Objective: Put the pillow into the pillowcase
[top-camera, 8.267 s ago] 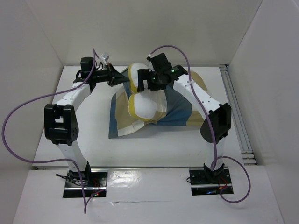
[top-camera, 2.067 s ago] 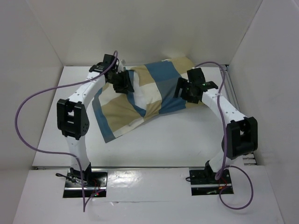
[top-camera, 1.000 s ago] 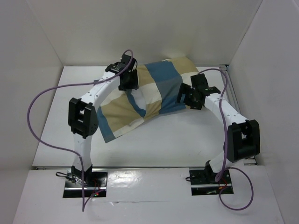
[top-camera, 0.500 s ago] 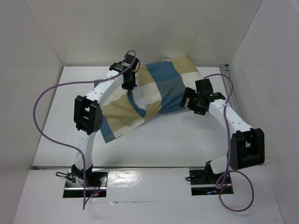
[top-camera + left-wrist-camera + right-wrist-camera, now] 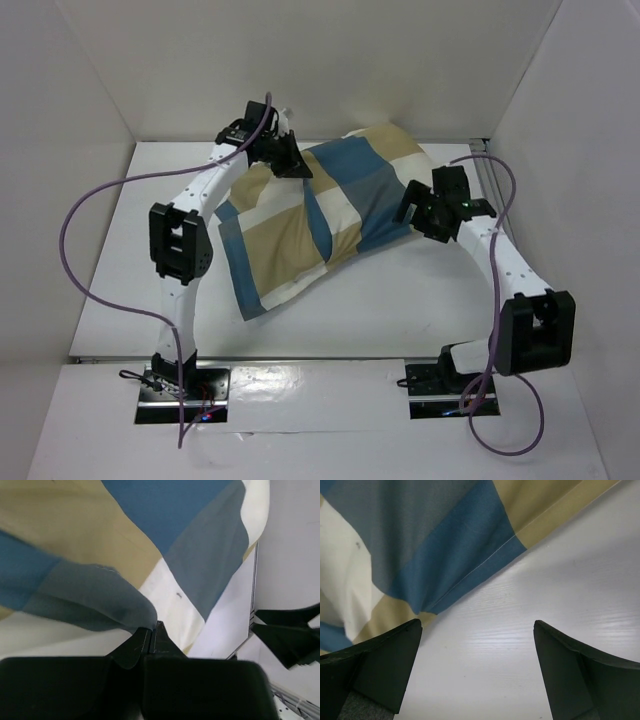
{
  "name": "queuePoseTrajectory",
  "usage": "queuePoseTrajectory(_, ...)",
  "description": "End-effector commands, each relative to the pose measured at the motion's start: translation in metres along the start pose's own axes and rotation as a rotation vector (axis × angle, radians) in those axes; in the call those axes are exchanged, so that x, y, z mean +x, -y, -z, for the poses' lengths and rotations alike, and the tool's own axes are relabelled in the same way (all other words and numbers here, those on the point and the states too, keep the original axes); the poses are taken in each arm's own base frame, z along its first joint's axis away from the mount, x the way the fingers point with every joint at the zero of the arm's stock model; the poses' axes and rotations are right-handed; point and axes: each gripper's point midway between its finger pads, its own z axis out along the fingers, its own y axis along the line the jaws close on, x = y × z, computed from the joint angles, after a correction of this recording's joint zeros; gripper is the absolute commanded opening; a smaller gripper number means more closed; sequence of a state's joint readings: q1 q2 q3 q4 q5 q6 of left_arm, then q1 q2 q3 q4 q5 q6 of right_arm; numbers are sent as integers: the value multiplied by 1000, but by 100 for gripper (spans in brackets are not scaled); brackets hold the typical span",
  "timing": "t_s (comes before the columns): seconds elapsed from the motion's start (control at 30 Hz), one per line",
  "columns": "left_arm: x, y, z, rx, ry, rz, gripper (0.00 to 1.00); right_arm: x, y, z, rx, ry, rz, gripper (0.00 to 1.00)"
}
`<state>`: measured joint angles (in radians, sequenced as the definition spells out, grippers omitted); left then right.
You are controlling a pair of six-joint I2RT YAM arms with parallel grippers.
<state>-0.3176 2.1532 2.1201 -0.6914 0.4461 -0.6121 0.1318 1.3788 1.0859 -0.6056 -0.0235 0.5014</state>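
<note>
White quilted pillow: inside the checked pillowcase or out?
Inside, apparently: no white pillow shows, and the blue, tan and cream checked pillowcase bulges full.

Pillowcase (image 5: 320,215): laid on the table (image 5: 400,300) at the centre of the frame, spread diagonally from lower left to upper right.
Left gripper (image 5: 297,166): positioned at the pillowcase's upper left edge, with a fold of fabric pinched between the fingers.
Right gripper (image 5: 413,210): located right of centre, just beside the pillowcase's right edge, over bare table.

The right pincer (image 5: 477,623) stands wide open over the white bench (image 5: 535,575). The pillowcase (image 5: 420,540) and its seamed edge cross the upper left.
</note>
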Motion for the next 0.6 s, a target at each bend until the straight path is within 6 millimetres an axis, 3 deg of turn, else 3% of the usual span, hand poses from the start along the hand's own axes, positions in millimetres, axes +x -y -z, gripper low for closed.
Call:
queuePoseTrajectory(0.0, -15, 27, -24, 213, -7, 40, 0, -4, 5, 15, -32, 41, -65, 100)
queuePoseTrajectory(0.03, -15, 25, -26, 207, -16, 46, 0, -8, 10, 14, -38, 58, -97, 100)
queuePoseTrajectory(0.1, -12, 23, -21, 178, -38, 18, 14, 4, 17, 4, -54, 22, -167, 100)
queuePoseTrajectory(0.13, -14, 21, -15, 145, -20, 1, 28, -4, 21, -3, -82, 42, -199, 100)
queuePoseTrajectory(0.17, -15, 21, -8, 123, -7, -37, 35, -2, 18, -8, -123, 32, -207, 100)
queuePoseTrajectory(0.2, -21, 31, 12, 113, 30, -73, 43, 1, 11, -12, -182, 2, -210, 99)
queuePoseTrajectory(0.23, -19, 23, 22, 50, 35, -100, 63, 3, 11, -24, -189, -18, -212, 97)
queuePoseTrajectory(0.3, -17, 20, 44, 6, 45, -117, 78, -3, 1, -31, -239, -21, -217, 97)
queuePoseTrajectory(0.33, -22, 22, 73, 0, 79, -109, 81, -12, -5, -36, -277, 17, -214, 97)
queuePoseTrajectory(0.37, -18, 19, 86, -10, 80, -111, 81, -13, -5, -41, -283, 26, -221, 97)
queuePoseTrajectory(0.4, 3, 3, 84, -50, 35, -80, 81, -10, -5, -46, -297, 23, -219, 97)
queuePoseTrajectory(0.43, 7, -11, 95, -87, 45, -56, 81, -9, -6, -54, -308, 14, -218, 94)
queuePoseTrajectory(0.47, 11, -8, 119, -121, 92, -69, 81, -14, -15, -58, -343, 33, -198, 92)
queuePoseTrajectory(0.5, 35, -38, 116, -195, 46, -21, 81, -12, -20, -62, -360, 26, -189, 92)
queuePoseTrajectory(0.53, 44, -55, 125, -249, 51, 3, 80, -4, -24, -70, -379, -5, -182, 92)
queuePoseTrajectory(0.57, 50, -63, 146, -314, 110, 57, 80, 2, -35, -73, -409, -21, -160, 92)
